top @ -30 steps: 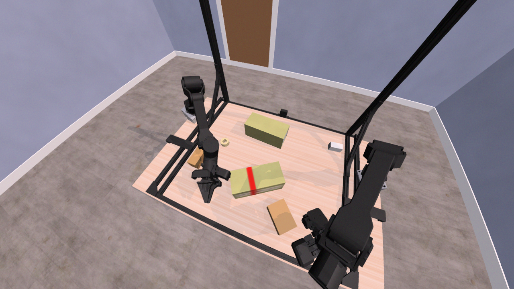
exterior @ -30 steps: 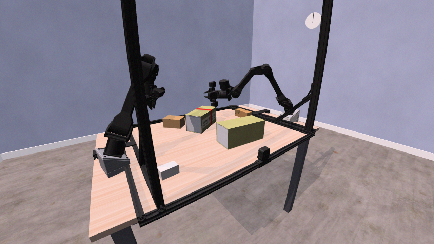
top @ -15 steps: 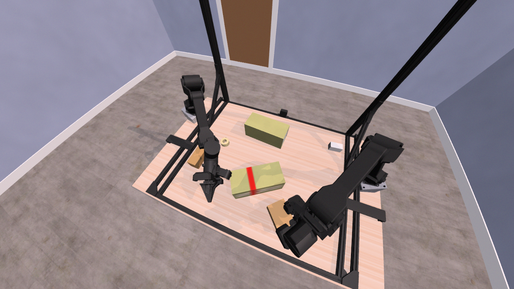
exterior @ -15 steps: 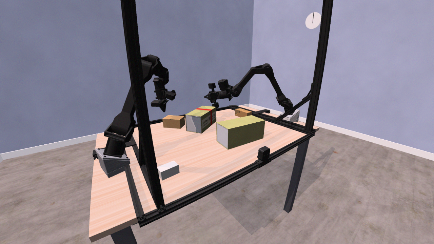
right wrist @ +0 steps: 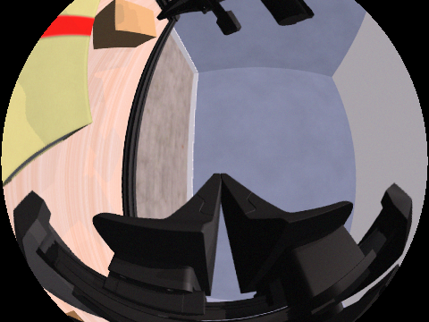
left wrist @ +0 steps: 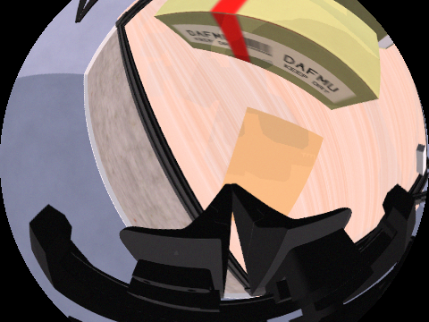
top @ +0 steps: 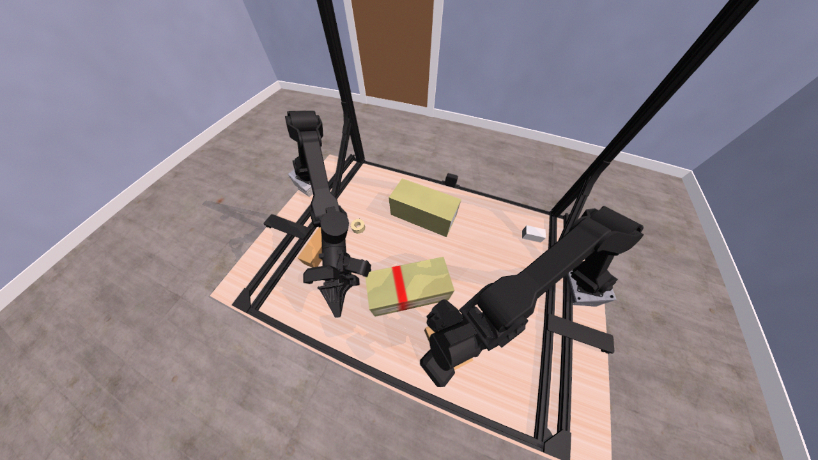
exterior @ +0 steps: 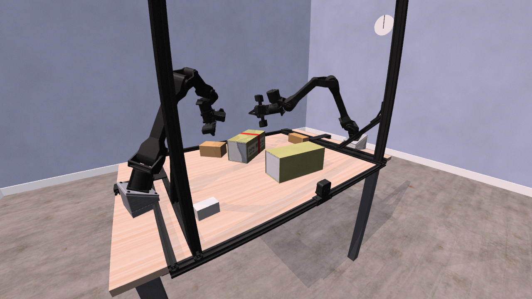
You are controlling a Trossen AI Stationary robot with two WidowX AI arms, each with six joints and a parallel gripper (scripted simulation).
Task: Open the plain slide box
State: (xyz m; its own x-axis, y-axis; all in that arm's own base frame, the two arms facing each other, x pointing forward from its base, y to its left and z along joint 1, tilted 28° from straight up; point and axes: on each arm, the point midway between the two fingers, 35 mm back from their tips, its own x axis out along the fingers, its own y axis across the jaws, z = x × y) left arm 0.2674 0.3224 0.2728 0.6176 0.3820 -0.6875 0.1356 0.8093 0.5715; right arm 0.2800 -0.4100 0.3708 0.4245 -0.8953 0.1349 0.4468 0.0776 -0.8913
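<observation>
The plain olive slide box (top: 424,206) lies at the back of the table, and its grey end (exterior: 272,167) looks flush with the sleeve. The red-banded box (top: 409,284) lies nearer the middle. My left gripper (exterior: 207,129) is shut and empty. It hangs in the air over a brown box (left wrist: 274,161), with the banded box (left wrist: 268,36) beyond it. My right gripper (top: 336,308) (exterior: 252,112) is shut and empty. It is held level in the air beside the banded box and points out over the table's edge. Neither gripper is near the plain box.
A second brown box (top: 310,252) sits under the right arm. A small ring (top: 358,224) lies near it. A white block (top: 533,231) sits by the left arm's base. Black frame posts stand at the table's corners.
</observation>
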